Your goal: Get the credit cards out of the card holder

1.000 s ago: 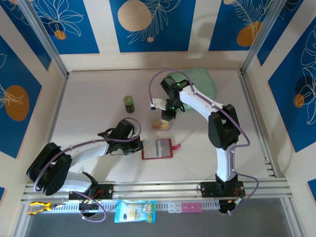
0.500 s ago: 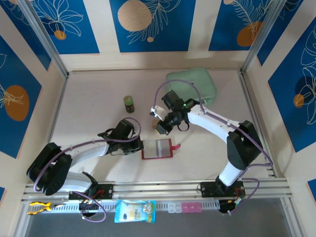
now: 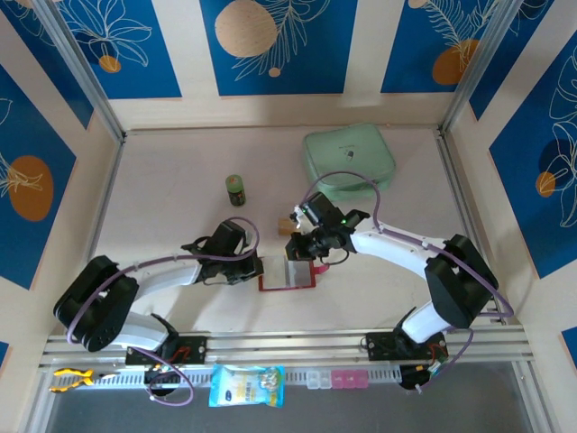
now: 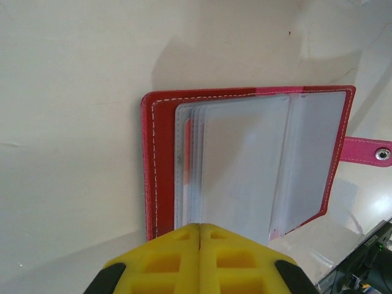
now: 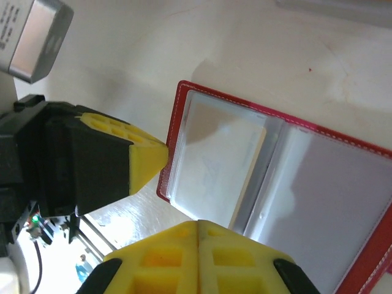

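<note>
The red card holder (image 3: 287,287) lies open on the table, clear sleeves up, its pink snap tab (image 4: 366,150) pointing right. My left gripper (image 3: 257,269) is shut, its tip (image 4: 200,228) resting at the holder's (image 4: 150,165) left edge. My right gripper (image 3: 300,255) is shut with nothing between its fingers and hovers over the holder's far side. In the right wrist view its tip (image 5: 197,224) is at the edge of a sleeve holding a tan-edged credit card (image 5: 220,171). Another tan credit card (image 3: 287,225) lies loose on the table behind the holder.
A mint-green pouch (image 3: 349,162) lies at the back right. A small green bottle (image 3: 235,189) stands at the back, left of centre. A blue packet (image 3: 246,386) sits off the table on the front rail. Metal frame rails border both sides.
My right gripper has left the loose tan card, come across to the open holder, and closed its jaws. The left gripper has stayed at the holder's left edge.
</note>
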### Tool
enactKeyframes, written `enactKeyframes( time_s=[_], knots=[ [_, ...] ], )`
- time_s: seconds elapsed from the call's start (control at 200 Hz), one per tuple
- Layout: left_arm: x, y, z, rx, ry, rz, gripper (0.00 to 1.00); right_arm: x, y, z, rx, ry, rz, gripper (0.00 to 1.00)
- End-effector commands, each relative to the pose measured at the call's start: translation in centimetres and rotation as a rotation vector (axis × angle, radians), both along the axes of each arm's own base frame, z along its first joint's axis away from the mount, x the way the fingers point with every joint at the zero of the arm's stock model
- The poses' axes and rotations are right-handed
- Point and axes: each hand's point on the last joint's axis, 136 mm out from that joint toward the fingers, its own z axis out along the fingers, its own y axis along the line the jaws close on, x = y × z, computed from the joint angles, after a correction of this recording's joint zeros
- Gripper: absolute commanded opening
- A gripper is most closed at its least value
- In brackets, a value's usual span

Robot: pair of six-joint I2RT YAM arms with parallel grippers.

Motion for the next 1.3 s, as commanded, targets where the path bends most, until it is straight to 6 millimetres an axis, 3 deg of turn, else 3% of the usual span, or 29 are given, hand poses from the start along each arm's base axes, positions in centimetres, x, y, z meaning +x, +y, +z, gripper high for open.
enactKeyframes(
  time_s=[0.0,0.595,1.295],
  knots=[
    [-0.4,1.0,-0.8,0.037,0.026,0.02,0.0,-0.4,0.2,0.4,-0.002,0.085,-0.07,0.08],
    [-0.9,1.6,-2.3,0.089,0.076,0.019,0.0,-1.3,2.2,-2.8,0.027,0.244,-0.069,0.31],
    [-1.0,1.7,-2.8,0.121,0.086,0.0,0.0,-1.3,3.9,-5.1,0.018,0.313,-0.033,0.31]
  ],
)
